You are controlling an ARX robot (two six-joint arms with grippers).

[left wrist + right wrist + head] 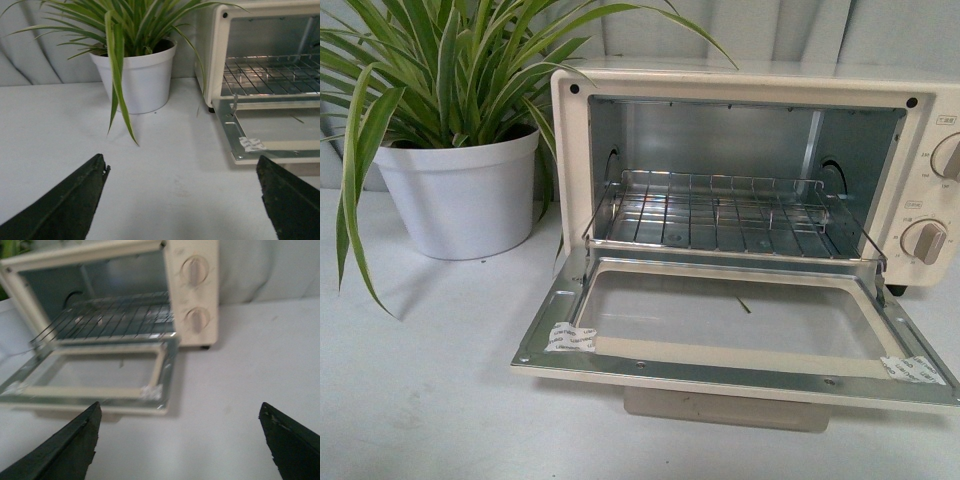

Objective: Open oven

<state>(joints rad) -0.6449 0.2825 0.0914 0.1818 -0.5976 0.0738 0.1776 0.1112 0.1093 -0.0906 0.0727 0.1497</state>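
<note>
From the front we see the oven standing on the white table, right of centre, its long axis running left to right and its mouth facing us. Its door is swung fully down and lies flat, reaching toward us, glass pane up. The wire rack sits level inside the cavity, drawn forward to the opening. Two round knobs stack on the panel at the oven's right end; the print around them is too small for us to read. Two bits of tape with faint lettering we cannot make out sit at the door's near corners. A striped-leaf plant in a white pot stands just left of the oven. Neither arm shows here.

In the left wrist view our left gripper hangs over bare table with its two dark fingers spread wide, holding nothing. The oven's left end and lowered door are ahead of it, the pot beside them.

In the right wrist view, slightly blurred, our right gripper also has its fingers wide apart and empty, near the door's front edge. The oven sits beyond it, knobs toward the right arm's side.
</note>
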